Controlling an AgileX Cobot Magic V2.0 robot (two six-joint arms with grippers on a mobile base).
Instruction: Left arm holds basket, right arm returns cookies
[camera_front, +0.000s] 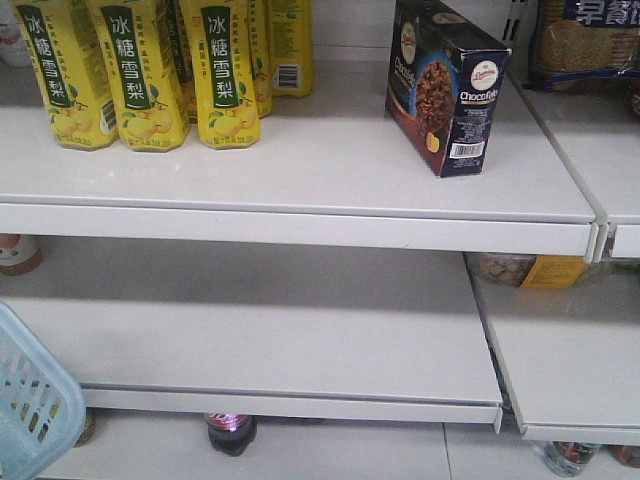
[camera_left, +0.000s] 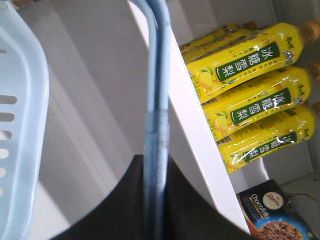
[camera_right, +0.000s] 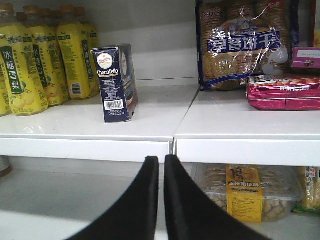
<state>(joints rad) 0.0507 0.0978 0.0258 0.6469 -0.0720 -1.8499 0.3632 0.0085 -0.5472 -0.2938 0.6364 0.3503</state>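
The navy Chocofello cookies box (camera_front: 445, 85) stands upright on the upper white shelf (camera_front: 330, 195), right of the yellow bottles; it also shows in the right wrist view (camera_right: 115, 82) and at the lower right of the left wrist view (camera_left: 275, 220). The light blue basket (camera_front: 30, 400) pokes in at the lower left. My left gripper (camera_left: 155, 165) is shut on the basket's hoop handle (camera_left: 156, 90), with the slotted basket wall (camera_left: 20, 125) beside it. My right gripper (camera_right: 161, 161) is shut and empty, held in front of the shelf edge, below and right of the cookies.
Yellow pear-drink bottles (camera_front: 140, 70) fill the upper shelf's left. A blue cracker bag (camera_right: 240, 42) and a pink packet (camera_right: 285, 92) lie on the neighbouring shelf. A clear tub of biscuits (camera_right: 240, 192) sits below. Bottle bottoms (camera_front: 230, 430) show under the lower shelf.
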